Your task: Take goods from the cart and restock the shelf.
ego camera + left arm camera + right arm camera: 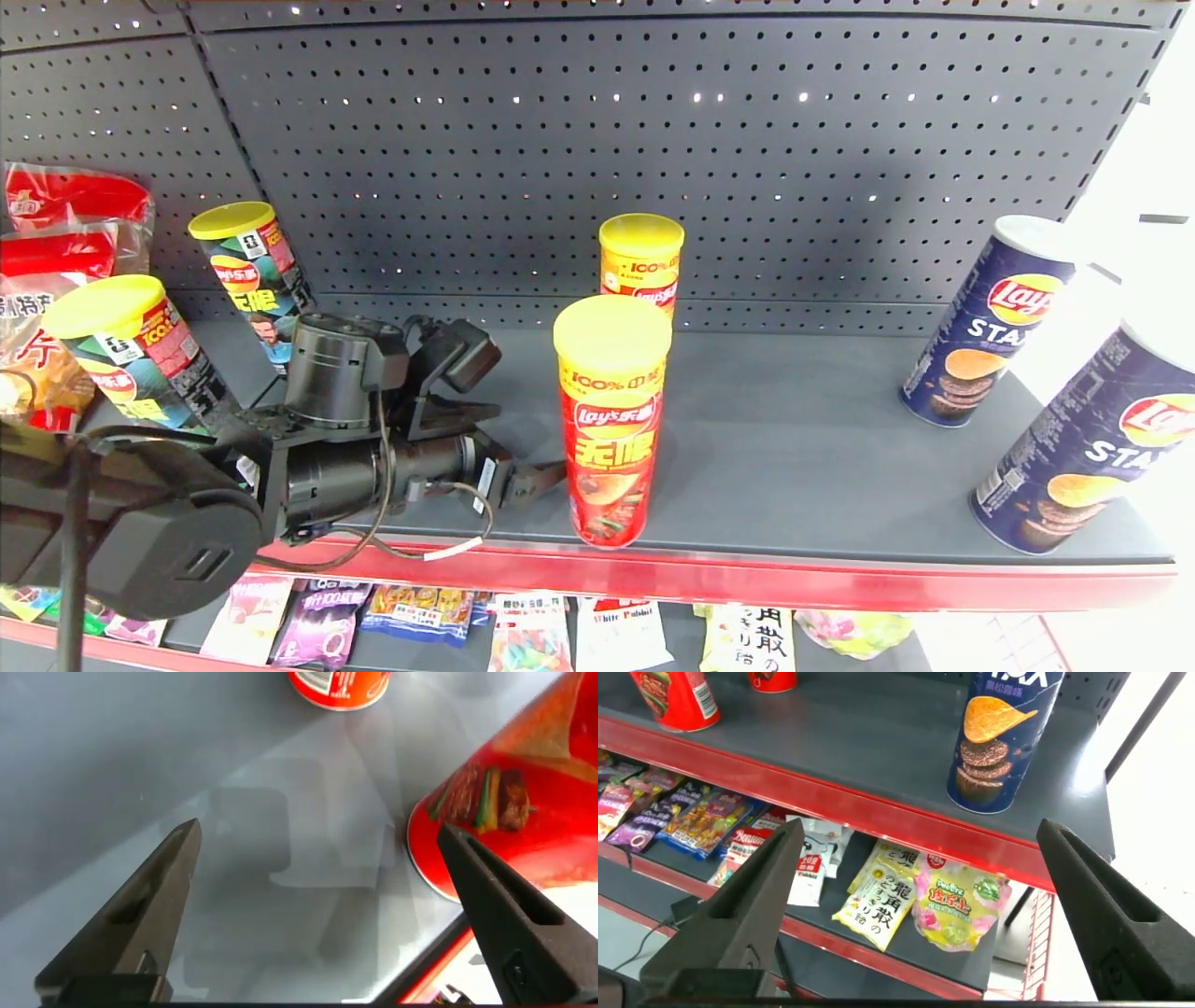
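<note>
Both spread wide, empty: left gripper [318, 831], right gripper [920, 826].
Head view: left beside front red can [611, 420]; right wrist view: snack bags [957, 901] below a blue can [1001, 737].

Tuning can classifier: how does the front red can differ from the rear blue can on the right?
Colour: the front red can has a red body; the rear blue can is dark blue.
Lid: yellow on the red can, whitish on the blue can.
Place: the red can stands at the front lip of the shelf; the blue can stands farther back, rightward.
Both are tall tubes standing on one grey shelf.
</note>
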